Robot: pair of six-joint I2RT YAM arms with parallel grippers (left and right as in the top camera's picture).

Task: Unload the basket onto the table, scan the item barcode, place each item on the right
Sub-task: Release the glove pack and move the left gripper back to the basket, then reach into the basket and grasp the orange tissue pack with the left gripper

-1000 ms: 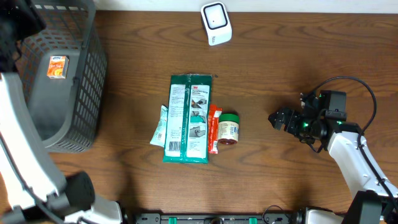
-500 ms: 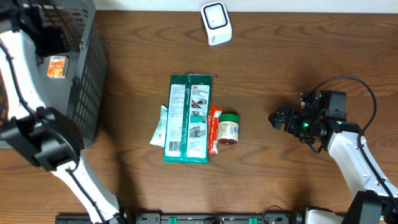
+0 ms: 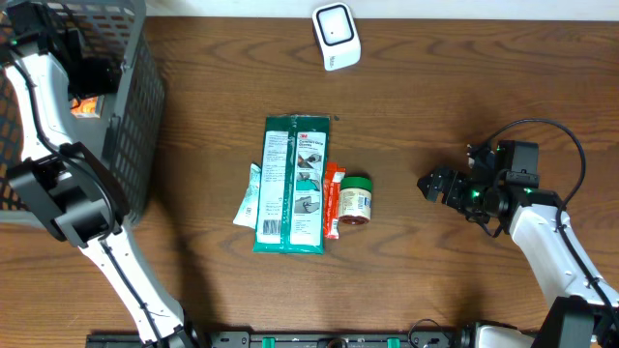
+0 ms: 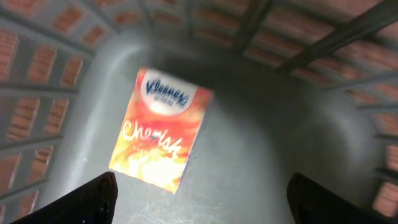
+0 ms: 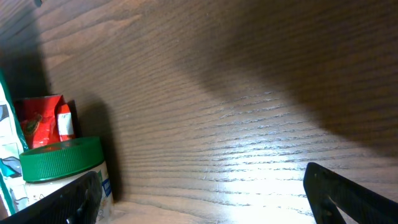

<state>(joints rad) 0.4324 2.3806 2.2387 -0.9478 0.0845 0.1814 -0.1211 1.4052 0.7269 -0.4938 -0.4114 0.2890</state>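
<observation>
Left jaws: released, empty.
Kleenex pack: loose on basket floor, just beyond left jaws.
Right jaws: spread, empty; green-lidded jar nearby.
Progress: pack seemingly binned; bench items likely await the scanner.

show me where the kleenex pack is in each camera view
Overhead: the Kleenex pack is at the far upper left, inside the grey basket, and only partly shows.
Left wrist: the pack lies left of centre, flat on the basket floor, logo towards the top.
Right wrist: not in it.
Shared landmark: the grey basket, whose slotted walls surround the pack in both views.
</observation>
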